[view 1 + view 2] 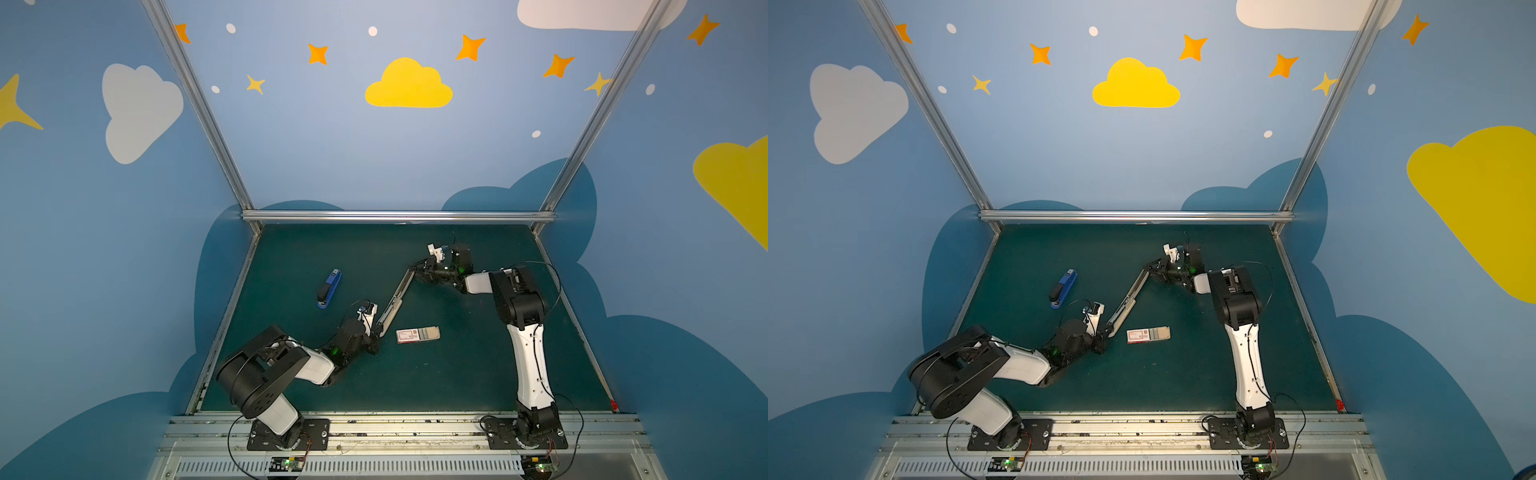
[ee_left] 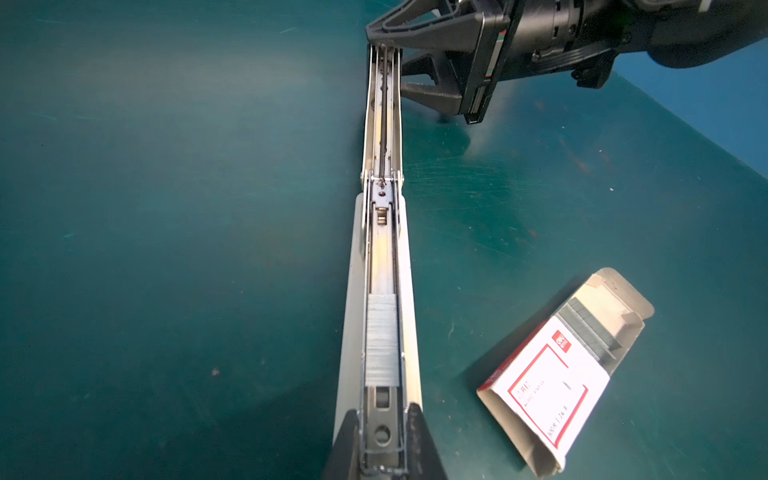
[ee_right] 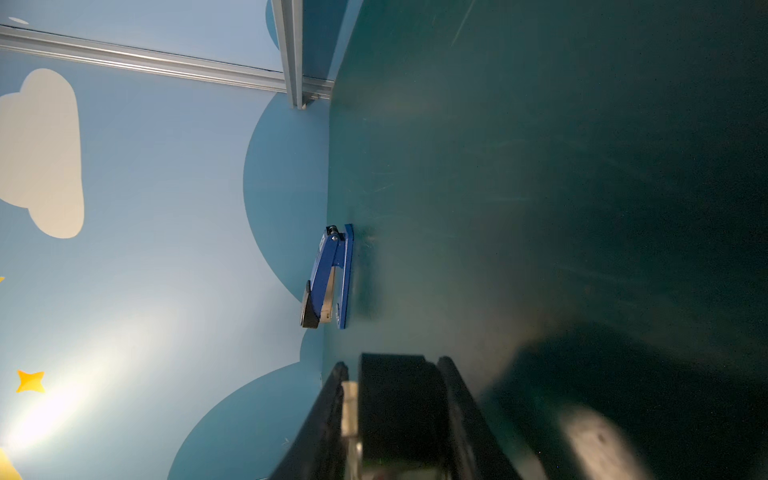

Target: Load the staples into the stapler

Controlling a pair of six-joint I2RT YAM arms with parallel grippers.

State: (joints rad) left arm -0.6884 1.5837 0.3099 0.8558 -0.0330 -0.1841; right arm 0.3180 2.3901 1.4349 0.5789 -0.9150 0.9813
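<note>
A long beige and metal stapler (image 1: 395, 302) (image 1: 1126, 302) is held folded out above the green mat, running diagonally between my two arms. In the left wrist view a silvery strip of staples (image 2: 382, 340) sits in the stapler's (image 2: 380, 249) open channel. My left gripper (image 1: 379, 328) (image 1: 1108, 330) (image 2: 383, 411) is shut on the near end of the channel. My right gripper (image 1: 415, 270) (image 1: 1148, 269) (image 2: 386, 41) (image 3: 394, 363) is shut on the far end, a black block showing between its fingers. The white-and-red box (image 1: 417, 334) (image 1: 1148, 335) (image 2: 552, 386) lies beside the stapler, its tray slid out with more staples (image 2: 590, 332) inside.
A second, blue stapler (image 1: 330, 288) (image 1: 1064, 288) (image 3: 328, 278) stands closed on the mat to the left of the open one. Aluminium frame rails (image 1: 395, 216) and blue walls border the mat at the back and sides.
</note>
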